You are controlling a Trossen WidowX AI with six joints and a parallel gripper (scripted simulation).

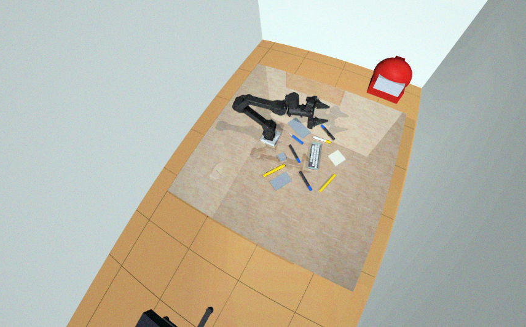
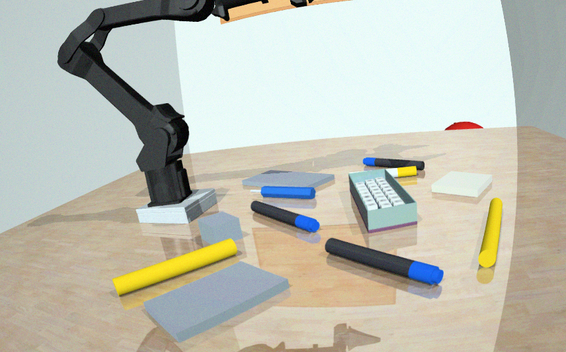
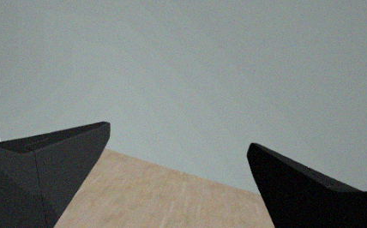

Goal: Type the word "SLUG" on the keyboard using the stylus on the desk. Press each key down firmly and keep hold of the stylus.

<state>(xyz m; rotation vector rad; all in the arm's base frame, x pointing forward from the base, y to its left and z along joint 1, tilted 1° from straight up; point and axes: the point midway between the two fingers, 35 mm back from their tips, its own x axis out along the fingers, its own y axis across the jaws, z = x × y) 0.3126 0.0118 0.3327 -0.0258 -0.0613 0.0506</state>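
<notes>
The stylus, a blue barrel (image 1: 297,139) (image 2: 287,192) with a thin white tip, lies on the desk between the arm's base and the keyboard, its tip pointing toward the base side. The keyboard (image 1: 314,155) (image 2: 392,217) is a small pale green tray with rows of white keys; their letters are too small to read. My gripper (image 1: 327,114) (image 3: 181,140) is wide open and empty, held high above the desk, beyond the stylus and keyboard. In the exterior view it is mostly cut off at the top edge. Neither stylus nor keyboard shows in the wrist view.
Black markers with blue caps (image 1: 294,153) (image 2: 373,257) lie around the keyboard. A white and yellow marker (image 1: 320,139) (image 2: 406,171) lies at its far end. Yellow sticks (image 1: 274,170) (image 2: 490,231), grey slabs (image 1: 280,181) (image 2: 289,178), a grey cube (image 1: 282,157) and a pale pad (image 1: 337,157) lie nearby.
</notes>
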